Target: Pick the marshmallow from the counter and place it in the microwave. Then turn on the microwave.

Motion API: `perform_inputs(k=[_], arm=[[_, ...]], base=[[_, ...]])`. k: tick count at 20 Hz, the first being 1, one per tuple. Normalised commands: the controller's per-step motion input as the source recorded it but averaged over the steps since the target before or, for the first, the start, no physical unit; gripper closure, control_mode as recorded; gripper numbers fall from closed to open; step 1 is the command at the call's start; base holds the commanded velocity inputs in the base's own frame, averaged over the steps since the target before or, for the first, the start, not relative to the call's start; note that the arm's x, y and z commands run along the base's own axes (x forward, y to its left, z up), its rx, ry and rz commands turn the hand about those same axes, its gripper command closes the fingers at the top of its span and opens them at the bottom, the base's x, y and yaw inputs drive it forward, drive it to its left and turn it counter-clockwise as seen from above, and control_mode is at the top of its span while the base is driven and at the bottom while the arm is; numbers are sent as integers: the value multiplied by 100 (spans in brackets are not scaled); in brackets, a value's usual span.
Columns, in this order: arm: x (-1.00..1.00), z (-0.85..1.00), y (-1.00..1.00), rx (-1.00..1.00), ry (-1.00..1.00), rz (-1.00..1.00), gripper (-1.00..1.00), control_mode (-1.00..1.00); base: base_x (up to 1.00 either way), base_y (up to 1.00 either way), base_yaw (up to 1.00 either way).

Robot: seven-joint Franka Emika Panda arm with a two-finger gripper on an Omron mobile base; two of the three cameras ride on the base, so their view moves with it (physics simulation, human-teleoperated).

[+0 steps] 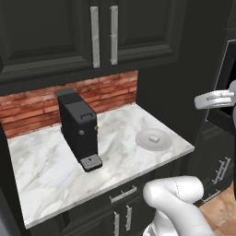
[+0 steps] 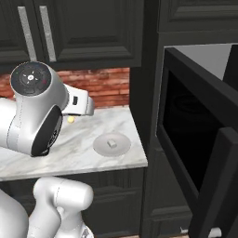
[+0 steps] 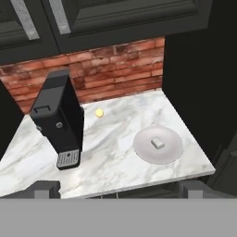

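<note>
Hand view: we're seeing the tool (image 3: pixel 118 189) gaping wide, holding nothing, hovering above the white marble desk (image 3: pixel 111 152); tiny whitish-grey cube marshmallow (image 3: pixel 158 143) sitting on round grey plate (image 3: pixel 171 152).

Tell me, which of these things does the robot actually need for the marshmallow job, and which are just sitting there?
Needed:
- marshmallow, lying on the plate
- counter
- microwave, door open
- gripper, open, holding nothing

Just lying about:
- plate under the marshmallow
- coffee machine
- yellow ball by the brick wall
</note>
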Motion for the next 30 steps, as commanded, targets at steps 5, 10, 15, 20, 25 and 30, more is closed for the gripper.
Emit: perform_inputs(k=[5, 10, 15, 20, 25, 30], arm=[[0, 0, 0, 0, 0, 0, -100, 100], [19, -10, 11, 0, 0, -3, -100, -100], [31, -16, 11, 0, 0, -2, -100, -100], [26, -14, 0, 0, 2, 0, -100, -100], [10, -7, 0, 0, 10, 0, -100, -100], [3, -8, 0, 0, 7, 0, -100, -100]], base=[[28, 25, -6], [12, 9, -2], [0, 0, 0], [0, 0, 0], [0, 0, 0], [0, 0, 0]])
